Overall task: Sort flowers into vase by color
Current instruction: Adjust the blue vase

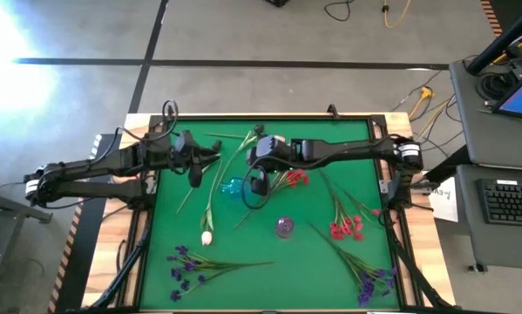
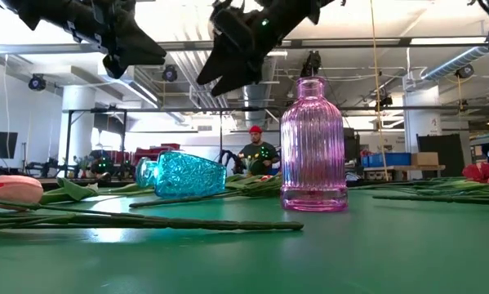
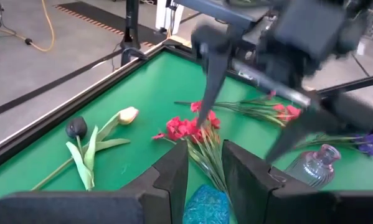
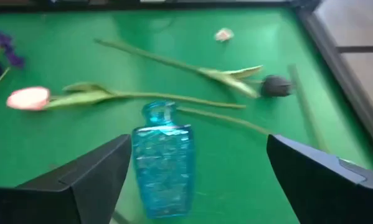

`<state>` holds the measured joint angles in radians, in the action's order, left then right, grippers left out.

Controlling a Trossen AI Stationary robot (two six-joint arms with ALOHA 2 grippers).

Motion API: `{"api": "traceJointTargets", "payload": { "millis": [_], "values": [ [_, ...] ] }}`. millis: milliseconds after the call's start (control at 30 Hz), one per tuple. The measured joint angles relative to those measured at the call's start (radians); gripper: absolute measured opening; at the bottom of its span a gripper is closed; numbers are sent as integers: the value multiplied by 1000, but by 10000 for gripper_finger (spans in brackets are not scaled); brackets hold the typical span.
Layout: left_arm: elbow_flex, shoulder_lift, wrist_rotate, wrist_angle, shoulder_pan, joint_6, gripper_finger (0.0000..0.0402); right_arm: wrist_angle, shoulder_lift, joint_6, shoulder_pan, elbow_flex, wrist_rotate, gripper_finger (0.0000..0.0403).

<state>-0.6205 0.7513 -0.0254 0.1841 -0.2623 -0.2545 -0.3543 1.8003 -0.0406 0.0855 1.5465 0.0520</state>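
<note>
We found the right tool (image 1: 257,185) hanging above the middle of the green felt-covered surface (image 1: 269,262), its two dark fingers (image 4: 93,180) spread wide and holding nothing. Directly beneath it lay a turquoise textured glass vase (image 4: 162,158), tipped on its side, clear of both fingers. Just beside that vase a bunch of red blossom clusters on green stems (image 3: 191,128) rested flat on the felt.

The left tool (image 1: 195,174) hovered near the surface's far left part, facing the right one. Its fingers (image 3: 174,177) stood only a narrow gap apart, and we saw nothing between them.

Farther out, a ribbed pink-purple glass bottle vase (image 2: 313,147) stood upright, near the turquoise one on the side closer to the front edge. A white-pink tulip bud on a long green stem (image 1: 206,236) lay left of it. A second tulip, pale yellow (image 3: 128,114), lay near the far rim beside a small dark round object (image 3: 76,127) we could not identify. More red blossoms (image 1: 346,228) lay to the right, and purple blossom clusters were at the front left (image 1: 184,263) and front right (image 1: 369,283).

Beyond the surface, a person in a red cap (image 2: 255,151) was seen in the room.
</note>
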Motion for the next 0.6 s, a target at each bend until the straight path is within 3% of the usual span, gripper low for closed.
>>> {"api": "traceJointTargets", "payload": {
  "millis": [267,600],
  "values": [
    [0,-2,0,3,0,8,86,-10,139,25,-19,75,-31,370],
    [0,-1,1,4,0,9,86,-158,275,-4,-16,231,-26,370]
  ]
}}
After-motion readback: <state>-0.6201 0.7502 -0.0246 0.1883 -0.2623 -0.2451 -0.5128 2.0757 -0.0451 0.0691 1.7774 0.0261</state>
